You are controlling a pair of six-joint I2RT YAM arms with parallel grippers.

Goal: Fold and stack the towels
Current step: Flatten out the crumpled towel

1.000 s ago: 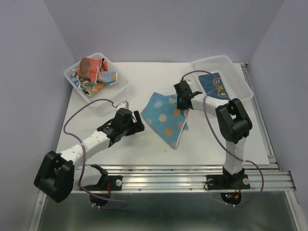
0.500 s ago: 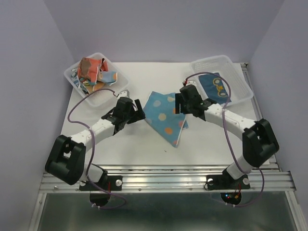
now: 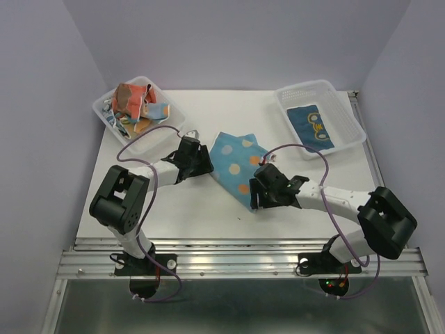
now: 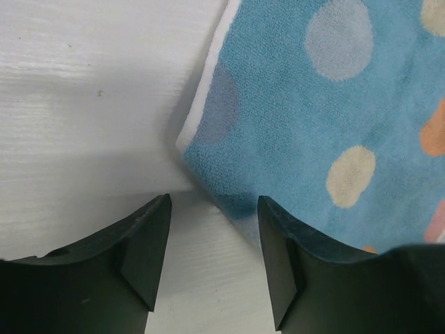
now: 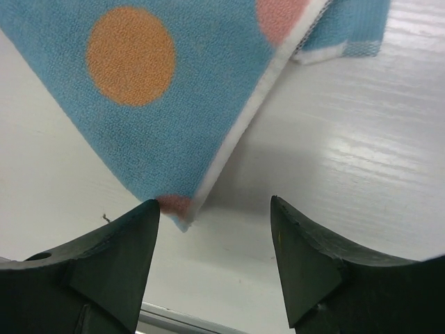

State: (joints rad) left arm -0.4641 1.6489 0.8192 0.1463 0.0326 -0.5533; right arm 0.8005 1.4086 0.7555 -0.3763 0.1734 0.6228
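I had swung both arms in across the worktop (image 3: 208, 216). A basket (image 3: 177, 118) left of the dotted towel (image 3: 236, 160) held crumpled towels (image 3: 135, 103), a second basket (image 3: 295, 94) right of it one folded towel (image 3: 313, 125); left tool (image 4: 214, 209) and right tool (image 5: 215, 209) stood spread at its corners.

Parted fingers (image 5: 104, 278) flank one corner of the dotted towel (image 5: 139, 104).

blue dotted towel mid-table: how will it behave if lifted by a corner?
Probably floppy: the blue terry towel with coloured dots lies flat in thin folded layers, so a lifted corner should drape and the fold may open. Likely light: its edge looks thin. The looped pile looks grippy; pushed, it would likely bunch on the white table, not slide.
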